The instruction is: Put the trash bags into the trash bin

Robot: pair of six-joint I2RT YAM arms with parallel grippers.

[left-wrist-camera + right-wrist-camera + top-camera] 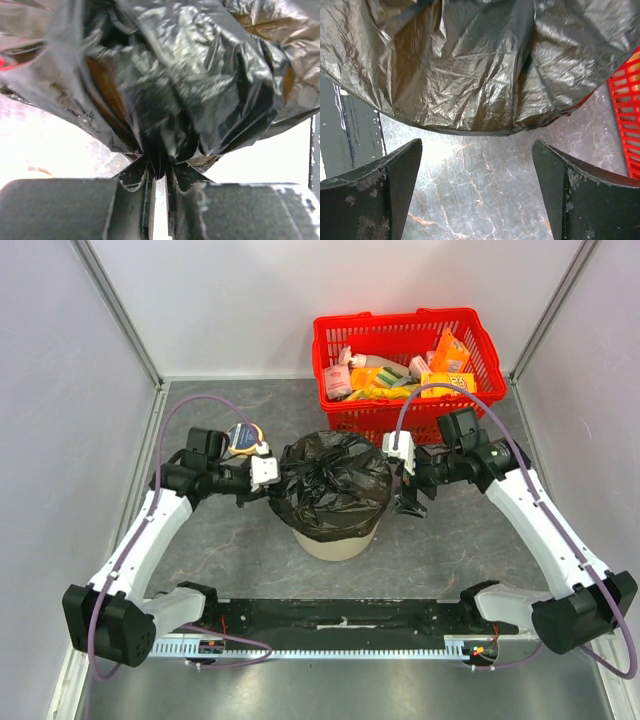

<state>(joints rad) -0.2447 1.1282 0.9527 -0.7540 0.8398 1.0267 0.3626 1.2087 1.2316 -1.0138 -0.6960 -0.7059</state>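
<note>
1. Black plastic fills the space ahead of both grippers. A trash bag (330,480) sits draped loosely over the mouth of the beige trash bin (335,543) and bulges over its rim.
2. The left gripper (159,170) is pressed up to the bag's side. Its jaws are almost together, with only a sliver of gap, and a pinched fold of the bag is caught between the tips.
3. The right gripper (477,145) is at the opposite side of the bag, jaws spread wide and holding nothing. The bag's bulge hangs just ahead of its fingertips, apart from them.
4. Under the right gripper's open jaws lies the grey, veined counter (230,540).
5. Beyond the right gripper, on the far side from the arm bases, stands a red mesh basket (350,418) with packaged goods inside, just behind the bin.
6. The bin stands upright on the counter, between the two grippers.
</note>
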